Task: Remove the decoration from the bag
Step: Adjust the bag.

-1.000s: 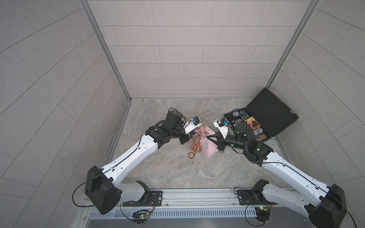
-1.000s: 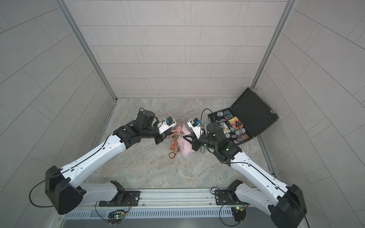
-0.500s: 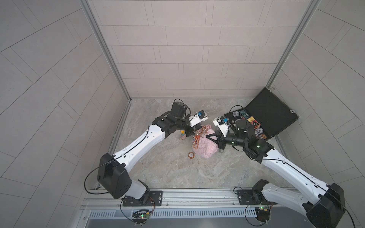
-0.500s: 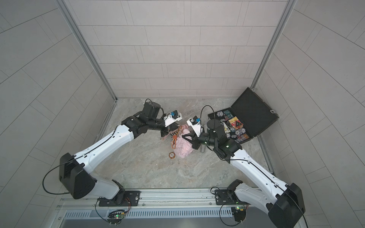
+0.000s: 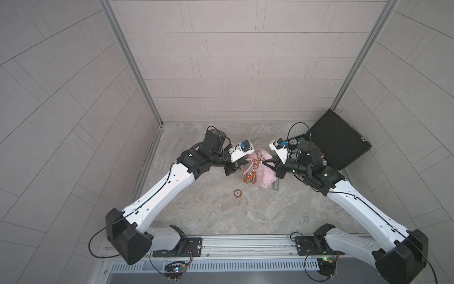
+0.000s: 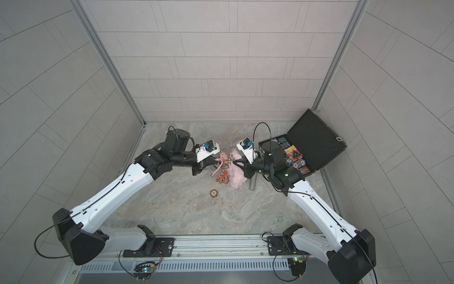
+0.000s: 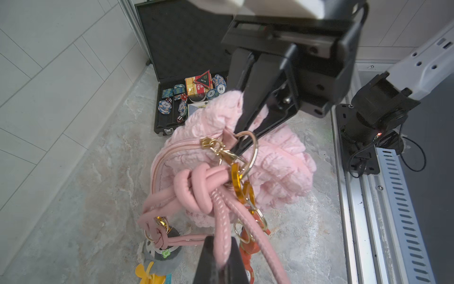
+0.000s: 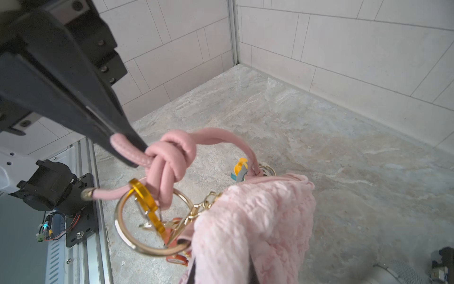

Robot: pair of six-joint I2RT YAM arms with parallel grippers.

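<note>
My left pincer (image 7: 219, 255) clamps the pink strap (image 7: 222, 221); my right pincer (image 7: 242, 140) pinches the bag (image 7: 282, 167). The grey plush charm (image 7: 162, 258) reads clearly only in the left wrist view.

Pale pink bag (image 5: 266, 175), puffy and bubble-quilted, slumped just beside the open black case (image 5: 339, 140). Zip end raised, pinched in the right claw (image 7: 239, 145); lower end down on the worktop (image 5: 221, 216). Knotted pink cord strap (image 7: 194, 189) clamped in the left claw (image 8: 130, 147). Hung on the gold ring (image 8: 147, 251) by the knot: amber plastic charm (image 8: 147, 204), orange-red charms (image 7: 248, 243) dangling below. Grey plush charm (image 7: 159, 255) at the strap's far end.
</note>
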